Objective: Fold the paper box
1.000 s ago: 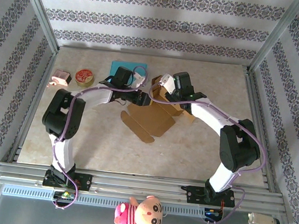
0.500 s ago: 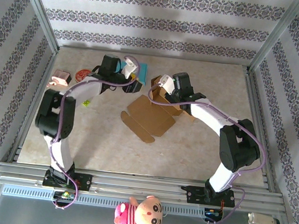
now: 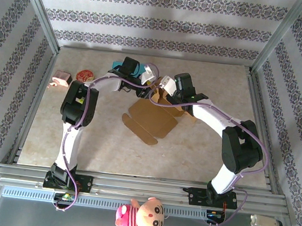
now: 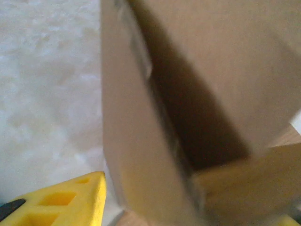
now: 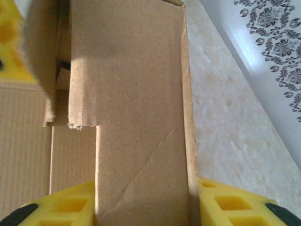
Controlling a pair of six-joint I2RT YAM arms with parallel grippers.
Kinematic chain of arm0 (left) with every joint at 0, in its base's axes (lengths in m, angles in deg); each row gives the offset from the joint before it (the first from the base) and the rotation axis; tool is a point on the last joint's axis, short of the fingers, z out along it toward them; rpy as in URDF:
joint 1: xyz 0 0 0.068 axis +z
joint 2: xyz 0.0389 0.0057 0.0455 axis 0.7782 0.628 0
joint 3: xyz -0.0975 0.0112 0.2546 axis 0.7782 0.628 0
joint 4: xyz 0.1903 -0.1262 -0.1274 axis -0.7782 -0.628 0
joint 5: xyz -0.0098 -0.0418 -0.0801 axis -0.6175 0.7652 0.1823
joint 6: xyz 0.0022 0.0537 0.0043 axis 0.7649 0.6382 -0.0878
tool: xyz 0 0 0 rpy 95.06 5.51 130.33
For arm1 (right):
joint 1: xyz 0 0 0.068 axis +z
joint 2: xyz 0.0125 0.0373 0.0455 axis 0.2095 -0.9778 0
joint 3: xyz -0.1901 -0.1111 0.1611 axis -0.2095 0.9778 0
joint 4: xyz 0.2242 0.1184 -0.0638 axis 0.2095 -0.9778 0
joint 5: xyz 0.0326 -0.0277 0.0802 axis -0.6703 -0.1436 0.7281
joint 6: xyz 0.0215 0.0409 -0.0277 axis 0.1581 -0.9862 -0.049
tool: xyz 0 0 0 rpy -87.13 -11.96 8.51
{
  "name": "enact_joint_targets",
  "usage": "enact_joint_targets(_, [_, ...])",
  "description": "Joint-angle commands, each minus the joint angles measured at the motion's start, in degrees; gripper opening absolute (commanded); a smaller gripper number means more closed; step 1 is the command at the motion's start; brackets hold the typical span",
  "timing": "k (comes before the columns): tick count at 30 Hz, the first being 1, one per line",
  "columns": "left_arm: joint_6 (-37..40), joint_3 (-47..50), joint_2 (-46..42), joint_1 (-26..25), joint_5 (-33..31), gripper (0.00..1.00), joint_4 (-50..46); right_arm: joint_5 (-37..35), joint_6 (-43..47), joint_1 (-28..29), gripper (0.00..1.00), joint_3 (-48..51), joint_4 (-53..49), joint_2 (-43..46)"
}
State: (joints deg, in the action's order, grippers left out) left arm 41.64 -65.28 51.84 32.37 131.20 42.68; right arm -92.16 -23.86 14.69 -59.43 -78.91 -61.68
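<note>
The paper box point(image 3: 153, 119) is lying near the middle of the desk point(image 3: 97, 145), its near half spreading flat with rounded flaps pointing toward the arms and its far end standing up as partly raised walls. The right pincer point(image 3: 158, 91) is grasping one of those raised walls: from its wrist, a side panel point(image 5: 136, 94) is filling the gap between the pads, both pads pressing against its edges. The left pincer point(image 3: 145, 83) is crowding the same far corner. One yellow finger point(image 4: 70, 205) is showing beside a cardboard wall, but I cannot tell whether that pincer is clenching the board or merely resting near it.

The board is looking light and thin, stiff across its flat faces yet bending readily along the scored creases, and a faint diagonal wrinkle on the held panel is suggesting it crumples under hard squeezing. Taking hold low on a panel, close to its crease, is probably giving the best control, while pinching a free flap tip is risking tearing or buckling
</note>
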Motion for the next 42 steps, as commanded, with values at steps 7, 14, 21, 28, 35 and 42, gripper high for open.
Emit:
enact_joint_targets(7, [-1.82,-2.83,2.81,-2.02,-1.04,0.44,3.05,10.79,-0.79,0.29,0.45,-1.34,-10.35,-1.41])
enact_joint_targets(14, [-4.88,0.03,1.89,-2.2,-4.05,0.28,7.1,20.66,-6.74,-2.35,0.51,-6.23,-16.33,-2.57])
enact_joint_targets(21, [-7.97,6.42,-0.59,-2.72,-6.76,0.27,14.99,33.23,-13.15,-5.57,0.53,-10.31,-20.11,-2.93])
enact_joint_targets(28, [-8.03,8.91,-1.29,-2.94,-8.27,0.25,18.02,34.07,-13.51,-5.82,0.51,-11.35,-21.12,-3.59])
enact_joint_targets(35, [-12.05,8.65,-1.37,-3.29,-9.44,0.07,20.01,40.37,-18.83,-7.15,0.57,-13.95,-22.26,-4.09])
enact_joint_targets(42, [-13.38,12.84,-4.62,-4.35,-15.81,0.02,17.38,44.55,-27.87,-9.45,0.82,-15.32,-19.84,-1.88])
